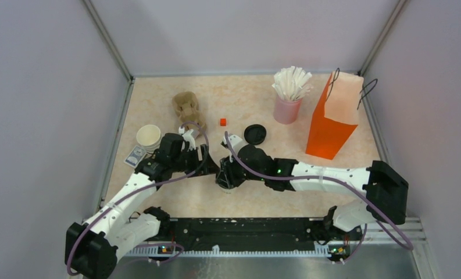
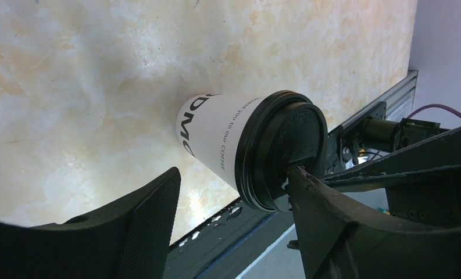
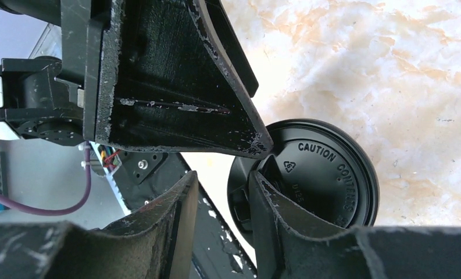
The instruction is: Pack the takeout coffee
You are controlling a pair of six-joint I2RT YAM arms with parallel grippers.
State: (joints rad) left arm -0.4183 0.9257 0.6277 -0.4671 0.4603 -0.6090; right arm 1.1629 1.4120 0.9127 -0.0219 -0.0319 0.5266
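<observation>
Takeout coffee (image 2: 216,139): one tapered white paper cup, round embossed black plastic lid (image 2: 286,148). Left gripper (image 2: 232,173) jaws gape beside it; right gripper (image 3: 223,177) straddles the lid rim, clamping unclear.

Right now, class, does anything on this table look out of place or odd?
Yes: a spare black lid lies loose on the table near the pink straw cup, on no cup, although the takeout coffee already wears its own lid.
</observation>
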